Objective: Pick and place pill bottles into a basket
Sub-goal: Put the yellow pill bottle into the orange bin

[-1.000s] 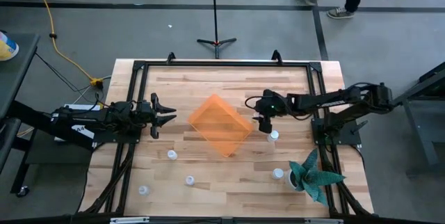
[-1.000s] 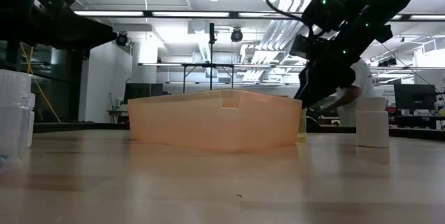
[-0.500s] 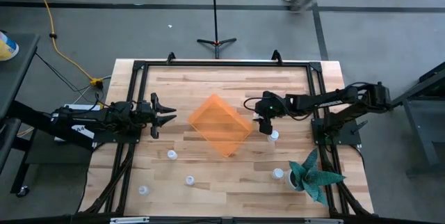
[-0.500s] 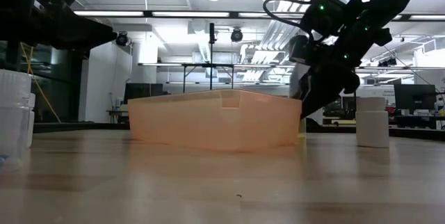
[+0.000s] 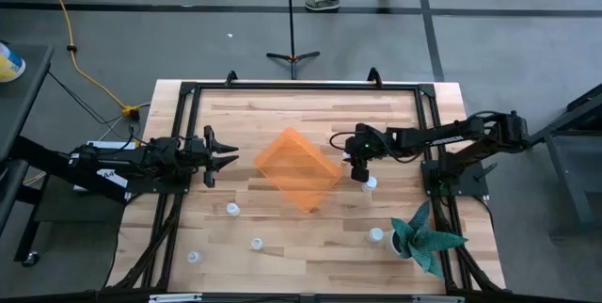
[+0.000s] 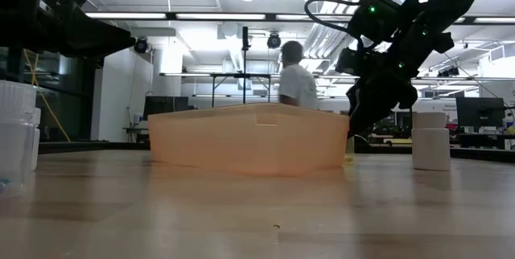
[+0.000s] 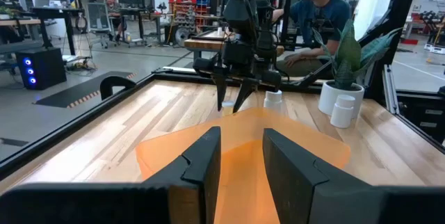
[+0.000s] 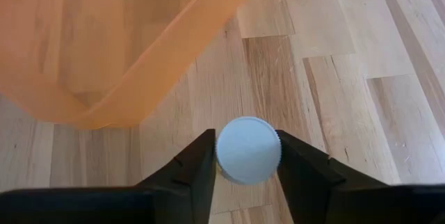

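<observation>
The orange basket (image 5: 298,168) sits on the table's middle, turned like a diamond. My right gripper (image 5: 358,169) points down just right of it, over a white pill bottle whose cap (image 8: 248,149) shows between its fingers. Another bottle (image 5: 371,183) stands beside it. More bottles stand on the near part of the table (image 5: 232,209) (image 5: 256,244) (image 5: 194,257) (image 5: 376,235). My left gripper (image 5: 224,155) waits open, left of the basket. My right gripper has the bottle's round cap (image 8: 248,149) between its two fingers (image 8: 206,160), one on each side of the rim. The fingers come from above, pointing down. The bottle stands upright; the basket's corner hides its base in the low view (image 6: 352,134).
A teal leafy plant (image 5: 428,237) in a white pot stands at the near right corner. A black frame (image 5: 301,87) runs round the table. A person walks on the floor beyond the far edge.
My right gripper has moved slightly down and toward the basket, then held still. The bottles and the basket have stayed in place.
</observation>
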Motion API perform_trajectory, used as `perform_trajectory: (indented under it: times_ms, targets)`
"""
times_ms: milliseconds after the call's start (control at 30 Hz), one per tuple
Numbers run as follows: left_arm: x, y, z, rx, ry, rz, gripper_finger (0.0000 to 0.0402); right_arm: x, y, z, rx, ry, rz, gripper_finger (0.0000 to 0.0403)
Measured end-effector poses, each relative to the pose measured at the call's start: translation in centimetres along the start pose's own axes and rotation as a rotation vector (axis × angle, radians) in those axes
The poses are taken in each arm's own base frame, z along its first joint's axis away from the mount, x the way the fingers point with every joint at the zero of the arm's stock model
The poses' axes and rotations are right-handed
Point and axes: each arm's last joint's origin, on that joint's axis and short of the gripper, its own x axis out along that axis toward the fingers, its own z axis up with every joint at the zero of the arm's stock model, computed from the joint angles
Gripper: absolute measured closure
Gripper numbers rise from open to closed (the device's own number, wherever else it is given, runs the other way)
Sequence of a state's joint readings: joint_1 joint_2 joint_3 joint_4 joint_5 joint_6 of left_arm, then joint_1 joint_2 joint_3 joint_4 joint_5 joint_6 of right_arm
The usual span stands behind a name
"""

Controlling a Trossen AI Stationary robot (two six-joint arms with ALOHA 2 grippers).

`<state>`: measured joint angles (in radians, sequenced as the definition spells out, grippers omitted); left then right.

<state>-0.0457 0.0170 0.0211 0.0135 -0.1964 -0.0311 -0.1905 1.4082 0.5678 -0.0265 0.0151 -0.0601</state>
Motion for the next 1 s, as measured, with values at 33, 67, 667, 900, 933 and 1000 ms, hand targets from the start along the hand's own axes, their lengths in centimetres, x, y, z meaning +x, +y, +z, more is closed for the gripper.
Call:
perform_trajectory:
  times_ms: [33, 67, 667, 900, 933, 1000]
  targets:
    - [0.0, 0.0, 0.0, 0.000, 0.000, 0.000, 0.0259, 0.0, 0.0, 0.0, 0.000, 0.000, 0.000, 0.0278]
    - [0.0, 0.0, 0.0, 0.000, 0.001, 0.000, 0.0259, 0.0, 0.0, 0.0, 0.000, 0.000, 0.000, 0.0283]
    - [0.0, 0.0, 0.0, 0.000, 0.001, -0.001, 0.0259, -3.1, -0.7, 7.5, -0.098, -0.081, -0.087, 0.0289]
    - [0.0, 0.0, 0.0, 0.000, 0.001, -0.001, 0.0259, -4.4, 0.6, 10.4, -0.050, -0.204, 0.114, 0.0287]
    - [0.0, 0.0, 0.0, 0.000, 0.000, -0.001, 0.0259, -4.4, 1.0, 10.4, -0.058, -0.203, 0.134, 0.0286]
    - [0.0, 0.0, 0.0, 0.000, 0.000, -0.001, 0.0259, -4.1, 2.0, 10.1, -0.081, -0.195, 0.160, 0.0286]
